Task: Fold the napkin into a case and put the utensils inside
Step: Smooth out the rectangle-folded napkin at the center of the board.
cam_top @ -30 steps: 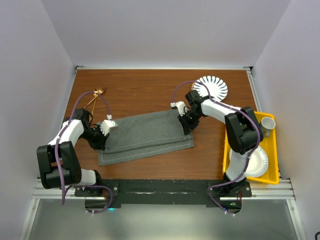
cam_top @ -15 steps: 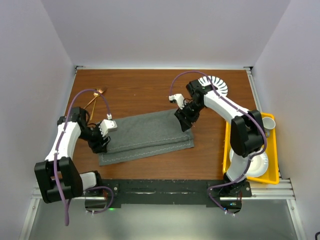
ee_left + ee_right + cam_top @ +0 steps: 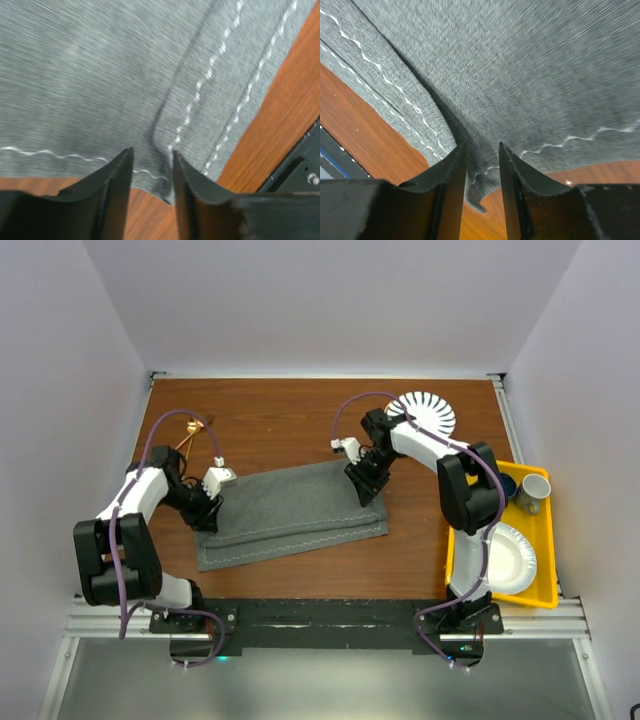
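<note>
**Napkin (image 3: 290, 510) part-folded, utensils (image 3: 190, 435) not yet inside**

Jaws of the left gripper (image 3: 150, 155) stand partly apart, straddling the napkin's left near corner where a folded edge and two stitched hems run together. Cloth lies in the gap, but no pinch on it shows. The right gripper (image 3: 482, 147) mirrors this at the napkin's right end: its jaws are partly apart over a corner of the fabric, with nothing visibly clamped.

Between the two grippers the napkin lies flat across the middle of the table (image 3: 280, 425), doubled over lengthwise so that a lower layer shows as a band along its near edge. It is a broad strip and not yet a narrow case, so by the look of it at least one more fold is needed. The utensils lie untouched near the table's far left corner, well apart from the cloth, and they have yet to be loaded.

A striped plate (image 3: 425, 412) sits toward the far right corner. A yellow tray (image 3: 548, 540) at the right edge holds a cup (image 3: 535, 490) and a white plate (image 3: 510, 560). Plain pale walls enclose the brown wooden table on three sides.
</note>
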Controlling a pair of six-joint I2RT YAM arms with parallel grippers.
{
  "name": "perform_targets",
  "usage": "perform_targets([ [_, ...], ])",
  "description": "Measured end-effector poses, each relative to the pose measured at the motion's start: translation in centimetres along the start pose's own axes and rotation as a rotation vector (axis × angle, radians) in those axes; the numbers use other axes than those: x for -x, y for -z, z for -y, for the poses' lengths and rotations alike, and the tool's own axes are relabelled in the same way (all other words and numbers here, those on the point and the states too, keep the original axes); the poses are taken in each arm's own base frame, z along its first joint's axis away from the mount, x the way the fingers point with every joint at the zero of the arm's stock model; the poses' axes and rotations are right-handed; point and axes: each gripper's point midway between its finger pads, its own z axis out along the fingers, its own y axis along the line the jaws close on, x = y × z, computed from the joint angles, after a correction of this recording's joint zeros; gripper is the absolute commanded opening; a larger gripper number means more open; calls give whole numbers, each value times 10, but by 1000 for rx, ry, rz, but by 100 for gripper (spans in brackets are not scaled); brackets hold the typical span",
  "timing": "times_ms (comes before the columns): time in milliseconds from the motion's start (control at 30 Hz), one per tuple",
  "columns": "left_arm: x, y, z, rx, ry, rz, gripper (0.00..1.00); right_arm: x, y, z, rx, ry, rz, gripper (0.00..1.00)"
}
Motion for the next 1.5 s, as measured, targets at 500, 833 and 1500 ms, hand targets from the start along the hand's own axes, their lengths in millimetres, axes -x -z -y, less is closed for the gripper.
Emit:
perform_targets([
  [500,-35,11,44,-7,-180,-57,16,-32,19,-32,15,109,-8,26],
  [833,-56,19,68,-41,-380,-111,52,-54,9,-44,43,169,-76,35],
  [1500,8,12,1,75,-3,45,47,-20,3,-13,-54,94,-21,36],
])
